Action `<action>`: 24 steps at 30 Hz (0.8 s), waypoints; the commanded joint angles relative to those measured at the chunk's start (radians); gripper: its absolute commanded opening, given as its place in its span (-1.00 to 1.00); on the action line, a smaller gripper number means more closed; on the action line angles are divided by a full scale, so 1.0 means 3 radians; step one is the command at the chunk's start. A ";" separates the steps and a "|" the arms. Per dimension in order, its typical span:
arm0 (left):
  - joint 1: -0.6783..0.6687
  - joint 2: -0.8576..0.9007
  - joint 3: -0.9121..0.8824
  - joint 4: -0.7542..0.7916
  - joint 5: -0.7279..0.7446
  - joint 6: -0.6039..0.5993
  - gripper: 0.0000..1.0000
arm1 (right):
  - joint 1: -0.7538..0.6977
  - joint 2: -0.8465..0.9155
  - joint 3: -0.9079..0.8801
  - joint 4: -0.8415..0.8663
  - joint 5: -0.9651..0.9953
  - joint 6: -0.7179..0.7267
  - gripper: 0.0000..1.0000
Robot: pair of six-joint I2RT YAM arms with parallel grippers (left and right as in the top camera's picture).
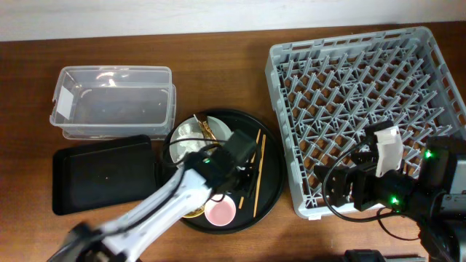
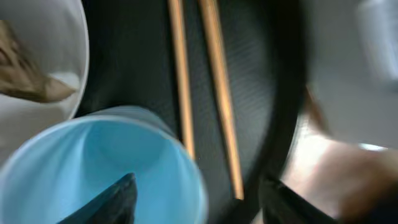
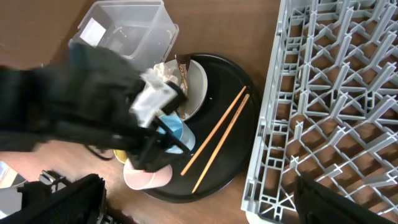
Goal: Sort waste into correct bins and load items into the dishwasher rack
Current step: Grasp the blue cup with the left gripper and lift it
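Note:
My left gripper [image 1: 237, 164] is open over the round black tray. In the left wrist view [image 2: 199, 180] one finger is inside the light-blue cup [image 2: 99, 168] and the other outside its wall. The wooden chopsticks [image 1: 255, 169] lie beside it on the tray. The pale grey plate [image 1: 191, 140] holds the gold-brown wrapper [image 1: 207, 131] and white tissue [image 3: 163, 70]. The pink cup [image 1: 220, 212] stands at the tray's front. The yellow bowl [image 3: 118, 155] is mostly hidden under the arm. My right gripper [image 1: 336, 185] is open and empty at the front edge of the grey dishwasher rack [image 1: 349, 65].
The clear plastic tub [image 1: 113, 98] stands at the back left, with the flat black tray [image 1: 105, 175] in front of it. The round black tray [image 1: 273, 189] lies between these and the rack. Bare wooden table lies along the front.

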 commanded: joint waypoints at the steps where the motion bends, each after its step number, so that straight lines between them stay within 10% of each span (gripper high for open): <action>1: -0.0013 0.0186 0.0045 0.0019 -0.0109 -0.0076 0.10 | -0.0001 -0.0004 0.0064 0.0006 -0.0046 0.0029 0.97; 7: -0.0013 0.0231 0.0069 0.0052 -0.0098 -0.0076 -0.99 | -0.0001 -0.0004 0.0064 0.0008 -0.0046 0.0029 0.97; 18: 0.0107 0.0179 0.1102 -0.0769 0.0717 0.0376 -0.99 | -0.0001 -0.0004 0.0064 0.0013 -0.0046 0.0028 0.94; 24: 0.0721 0.0080 0.1741 -0.0983 0.2219 0.0937 -1.00 | -0.0001 -0.0004 0.0064 0.0117 -0.0071 0.0028 0.86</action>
